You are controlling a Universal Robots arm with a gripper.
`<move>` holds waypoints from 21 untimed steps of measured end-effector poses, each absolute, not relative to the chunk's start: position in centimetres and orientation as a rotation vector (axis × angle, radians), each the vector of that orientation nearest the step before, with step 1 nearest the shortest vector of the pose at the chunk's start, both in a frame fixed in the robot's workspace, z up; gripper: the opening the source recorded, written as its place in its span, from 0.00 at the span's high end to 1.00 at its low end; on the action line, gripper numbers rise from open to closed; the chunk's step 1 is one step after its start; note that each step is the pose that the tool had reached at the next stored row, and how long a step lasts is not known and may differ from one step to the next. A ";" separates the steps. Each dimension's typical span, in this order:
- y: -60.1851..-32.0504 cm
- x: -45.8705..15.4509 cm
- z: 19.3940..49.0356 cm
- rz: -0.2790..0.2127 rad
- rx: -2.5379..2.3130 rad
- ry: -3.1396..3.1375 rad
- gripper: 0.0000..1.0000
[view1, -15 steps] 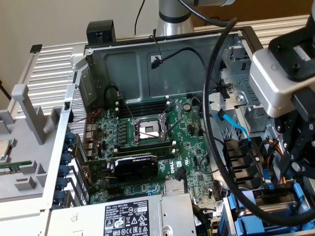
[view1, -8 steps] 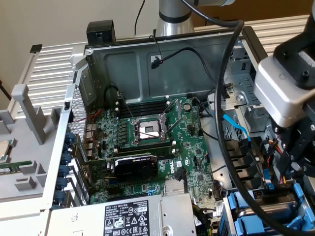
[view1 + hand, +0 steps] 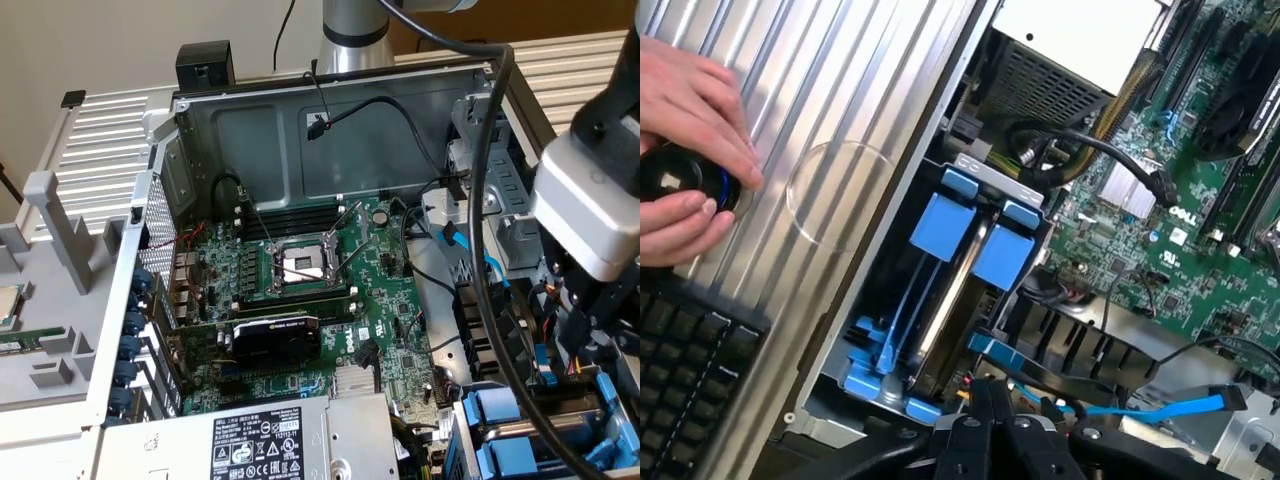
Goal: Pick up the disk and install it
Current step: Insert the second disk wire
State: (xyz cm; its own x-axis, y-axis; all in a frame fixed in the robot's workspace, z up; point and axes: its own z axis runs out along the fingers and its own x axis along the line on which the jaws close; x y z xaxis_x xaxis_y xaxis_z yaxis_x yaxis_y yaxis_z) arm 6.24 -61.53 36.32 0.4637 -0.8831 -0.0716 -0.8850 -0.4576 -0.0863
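Two bright blue carriers [image 3: 940,225] [image 3: 1002,255] stand edge-up, side by side, in the drive cage [image 3: 855,385] at the case's front corner. A pale silver edge of the disk [image 3: 952,290] shows between them; I cannot tell which carrier it belongs to. My gripper [image 3: 990,415] hangs just above the end of this cage, its dark fingers pressed together with nothing between them. In the exterior view the gripper [image 3: 600,325] is at the right, over the same blue carriers [image 3: 500,412].
The open case holds the green motherboard [image 3: 300,270], a grey power supply box [image 3: 260,440] and loose black cables [image 3: 480,200]. A blue ribbon cable [image 3: 1160,408] lies beside the fingers. A person's hand [image 3: 690,110] grips a black knob [image 3: 675,180] above a keyboard [image 3: 690,340].
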 end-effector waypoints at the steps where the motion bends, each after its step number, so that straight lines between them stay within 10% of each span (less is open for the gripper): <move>1: -61.5 6.2 36.3 0.027 -2.605 1.549 0.89; 21: -61.5 6.3 36.3 0.054 -2.831 1.093 0.89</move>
State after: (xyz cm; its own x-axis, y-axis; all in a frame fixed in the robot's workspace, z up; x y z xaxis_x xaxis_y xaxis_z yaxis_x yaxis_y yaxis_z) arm 6.29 -61.53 36.33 0.7405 -0.6682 -0.0716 -0.6720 -0.7355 -0.0862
